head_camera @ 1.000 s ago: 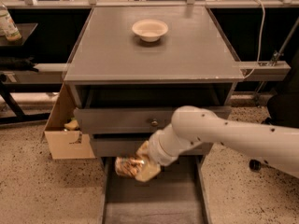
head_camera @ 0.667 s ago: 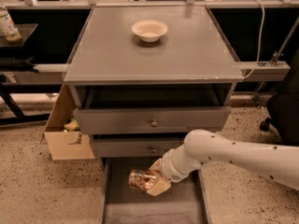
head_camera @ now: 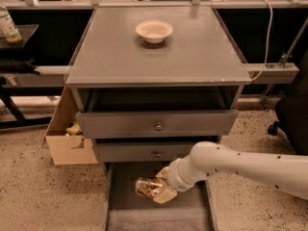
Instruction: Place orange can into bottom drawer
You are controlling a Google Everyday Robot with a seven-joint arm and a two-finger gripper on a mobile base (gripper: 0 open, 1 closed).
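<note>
The orange can (head_camera: 147, 187), mottled orange-brown and cream, lies on its side in my gripper (head_camera: 161, 189), which is shut on it. The white arm reaches in from the right. Gripper and can hang over the floor of the open bottom drawer (head_camera: 130, 215), a long shallow grey tray pulled out below the cabinet. I cannot tell whether the can touches the drawer floor.
The grey cabinet (head_camera: 159, 57) has two upper drawers with round knobs (head_camera: 158, 127), the top one slightly open. A cream bowl (head_camera: 154, 31) sits on the cabinet top. A cardboard box (head_camera: 67, 138) stands at the cabinet's left. A dark chair base (head_camera: 288, 119) is at right.
My gripper with the can has moved down and to the right, from in front of the middle drawer to over the open bottom drawer.
</note>
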